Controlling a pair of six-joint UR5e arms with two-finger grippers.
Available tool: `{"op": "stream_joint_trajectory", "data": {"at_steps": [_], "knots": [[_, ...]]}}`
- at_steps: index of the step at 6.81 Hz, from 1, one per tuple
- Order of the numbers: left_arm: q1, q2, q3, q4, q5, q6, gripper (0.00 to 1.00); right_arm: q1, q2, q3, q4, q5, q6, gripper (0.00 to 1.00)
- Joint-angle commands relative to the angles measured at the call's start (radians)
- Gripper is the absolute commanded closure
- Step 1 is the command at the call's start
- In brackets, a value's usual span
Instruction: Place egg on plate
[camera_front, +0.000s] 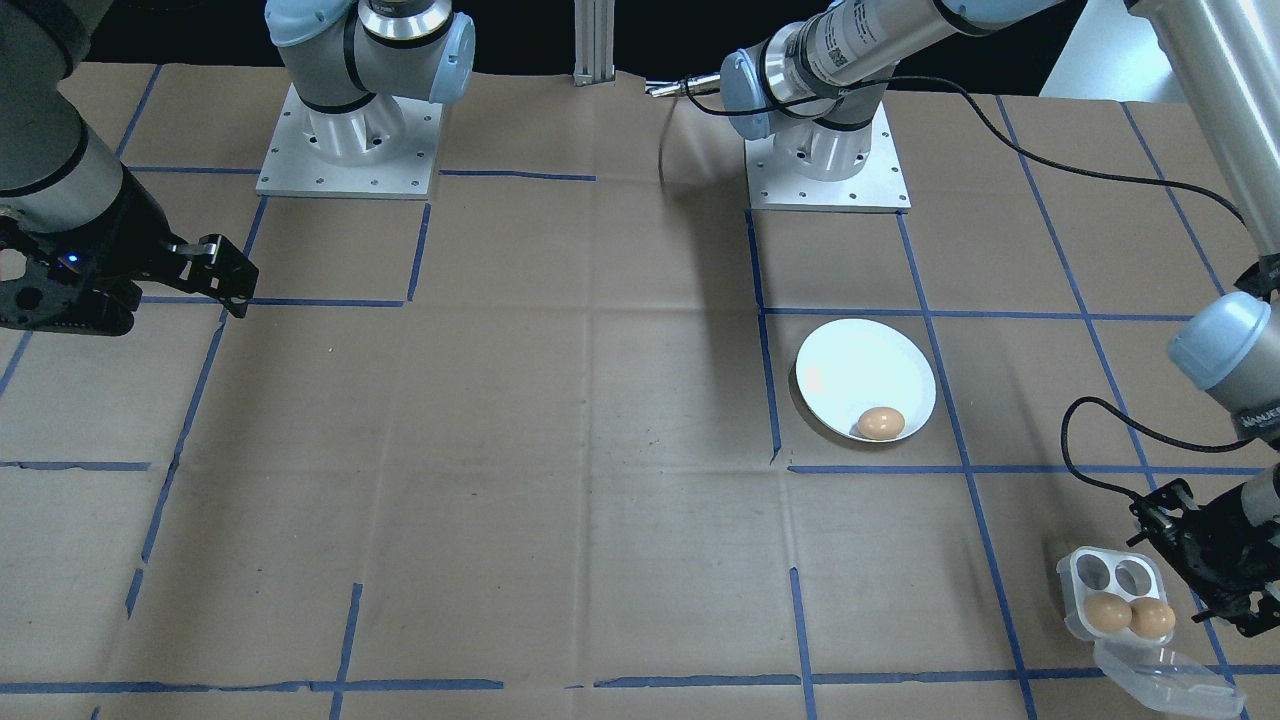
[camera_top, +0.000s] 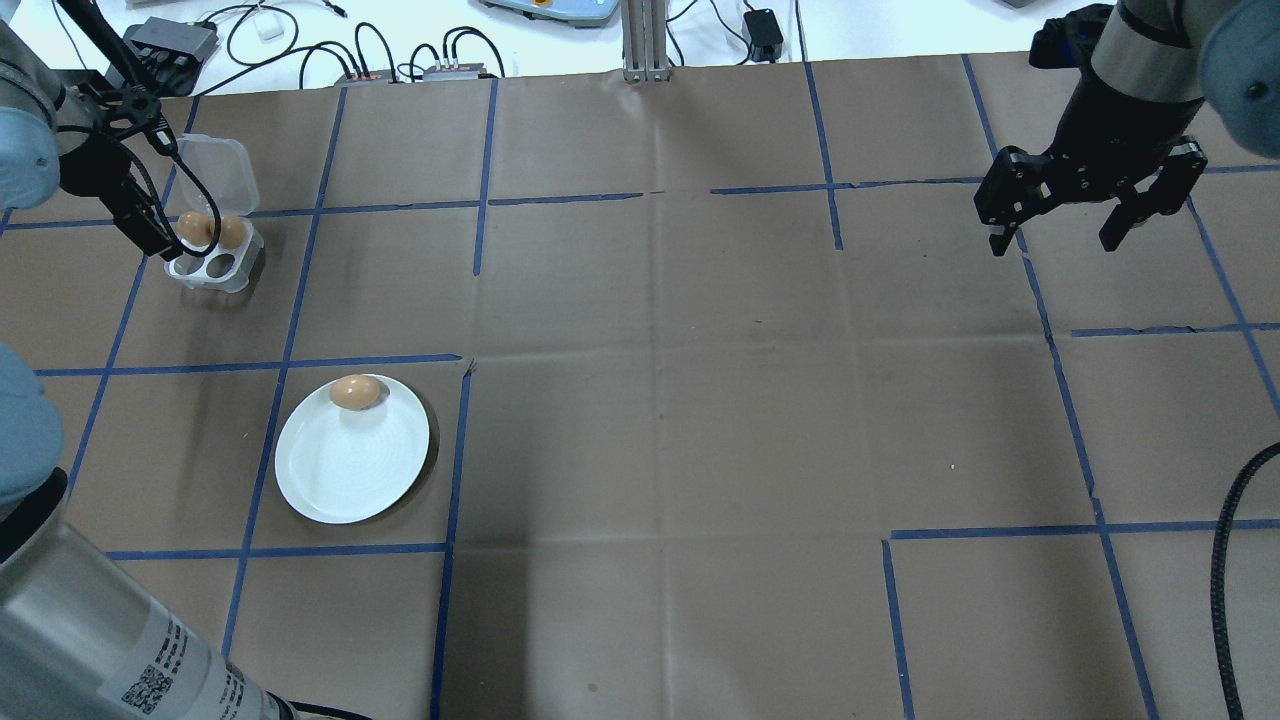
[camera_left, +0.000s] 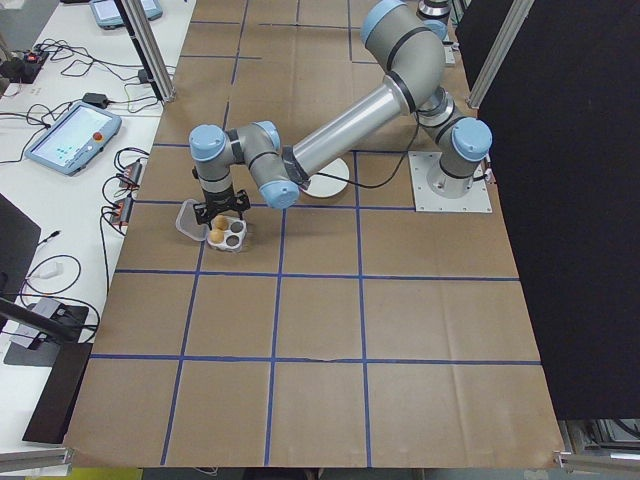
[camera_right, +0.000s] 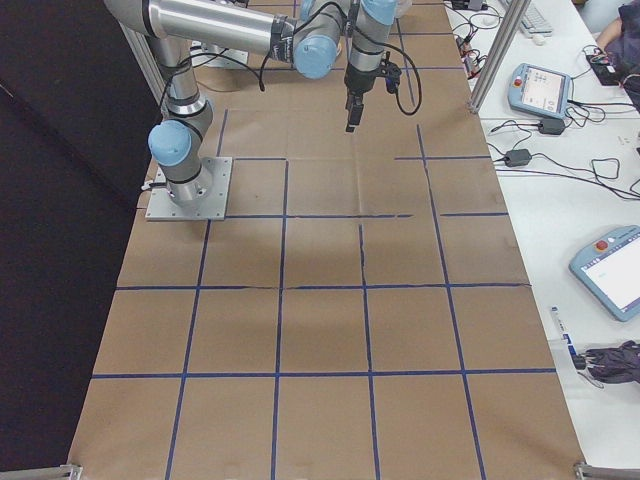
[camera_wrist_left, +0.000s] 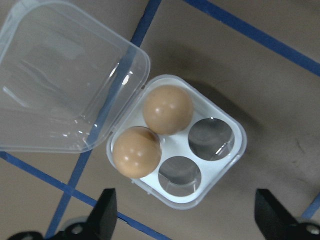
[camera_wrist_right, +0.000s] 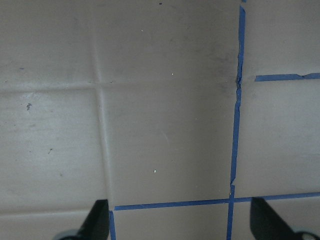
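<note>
The round white plate (camera_top: 340, 480) lies on the left half of the table, with one brown egg (camera_top: 356, 392) resting on its far rim. The same plate (camera_front: 850, 365) and egg (camera_front: 881, 422) show in the front-facing view. Two more eggs (camera_wrist_left: 167, 109) (camera_wrist_left: 136, 151) sit in a small clear four-cup tray (camera_wrist_left: 220, 172) with its lid folded open. My left gripper (camera_wrist_left: 187, 215) hovers over that tray (camera_top: 238, 272), open, with nothing between its fingers. Far to the right, my right gripper (camera_top: 1055, 240) hangs open and empty above bare paper.
Brown paper with a blue tape grid covers the table. The tray's open lid (camera_front: 1165, 680) lies beside it near the table edge. Both arm bases (camera_front: 350, 140) (camera_front: 828, 150) stand at the robot's side. Cables and teach pendants (camera_right: 540, 95) lie off the table.
</note>
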Motion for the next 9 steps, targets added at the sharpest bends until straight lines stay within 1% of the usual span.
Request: {"op": "stream_joint_trajectory", "data": {"at_steps": [1, 2, 3, 4, 8, 9], "knots": [[0.000, -0.036, 0.009, 0.036, -0.038, 0.134, 0.09, 0.000, 0.000, 0.000, 0.000, 0.000, 0.000, 0.00], [0.003, -0.040, 0.010, 0.037, -0.040, 0.173, 0.09, 0.000, 0.000, 0.000, 0.000, 0.000, 0.000, 0.00], [0.003, -0.057, 0.034, 0.039, -0.069, 0.193, 0.09, 0.000, 0.000, 0.000, 0.000, 0.000, 0.000, 0.00], [0.003, -0.089, 0.082, 0.034, -0.074, 0.202, 0.09, 0.000, 0.000, 0.000, 0.000, 0.000, 0.000, 0.00], [0.010, -0.120, 0.087, 0.022, -0.071, 0.202, 0.09, 0.000, 0.000, 0.000, 0.000, 0.000, 0.000, 0.00], [0.026, -0.123, 0.088, 0.020, -0.075, 0.202, 0.09, 0.000, 0.000, 0.000, 0.000, 0.000, 0.000, 0.00]]}}
